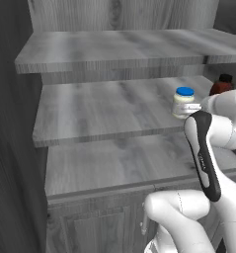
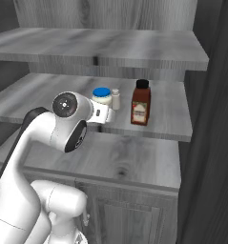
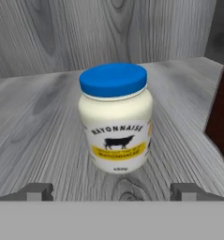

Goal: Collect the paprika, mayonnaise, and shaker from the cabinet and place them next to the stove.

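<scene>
Pincer (image 3: 111, 191) spread wide, empty, before upright mayonnaise (image 3: 115, 118) near shelf (image 1: 104, 111) front edge, bare plank leftward.

The mayonnaise (image 3: 115, 117) is standing upright on the cabinet's (image 2: 172, 57) middle shelf, straight ahead of the wide-open end effector (image 3: 112, 191), with bare plank lying between them. The paprika (image 2: 140, 102) is crowding the right side, the shaker (image 2: 116, 99) is sitting just beside the jar, and the upper shelf is limiting headroom.
</scene>
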Robot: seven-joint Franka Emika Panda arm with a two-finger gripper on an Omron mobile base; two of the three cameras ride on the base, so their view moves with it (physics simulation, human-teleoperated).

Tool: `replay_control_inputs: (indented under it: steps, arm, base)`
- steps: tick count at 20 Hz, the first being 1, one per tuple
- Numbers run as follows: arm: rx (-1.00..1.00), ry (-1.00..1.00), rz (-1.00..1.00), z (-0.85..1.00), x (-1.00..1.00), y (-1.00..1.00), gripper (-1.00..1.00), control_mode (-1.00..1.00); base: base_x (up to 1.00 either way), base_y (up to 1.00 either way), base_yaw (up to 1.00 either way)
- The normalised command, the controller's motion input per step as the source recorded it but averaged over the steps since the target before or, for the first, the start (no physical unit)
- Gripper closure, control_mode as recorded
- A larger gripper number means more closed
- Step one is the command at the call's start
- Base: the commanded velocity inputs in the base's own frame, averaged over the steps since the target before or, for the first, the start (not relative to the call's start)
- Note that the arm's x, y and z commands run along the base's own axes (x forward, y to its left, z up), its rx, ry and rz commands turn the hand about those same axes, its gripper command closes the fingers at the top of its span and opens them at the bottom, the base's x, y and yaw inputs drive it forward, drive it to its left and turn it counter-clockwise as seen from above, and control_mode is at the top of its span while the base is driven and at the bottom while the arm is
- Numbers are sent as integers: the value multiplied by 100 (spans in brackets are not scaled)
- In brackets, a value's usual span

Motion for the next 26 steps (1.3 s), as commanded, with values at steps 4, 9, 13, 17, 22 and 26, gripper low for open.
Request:
replay_control_inputs:
  steps: [4,9,13,17,22,26]
  arm:
    - [0,0,0,0,0,0,-100,-100]
    - [0,1,0,0,0,-2,-100,-100]
    - [0,0,0,0,0,-11,-100,-100]
    - [0,0,0,0,0,-14,-100,-100]
    - [1,0,0,0,0,-14,-100,-100]
    - [0,0,0,1,4,-4,-100,-100]
  base:
    - [0,0,0]
    - [0,0,0]
    - [0,0,0]
    - [0,0,0]
    - [0,0,0]
    - [0,0,0]
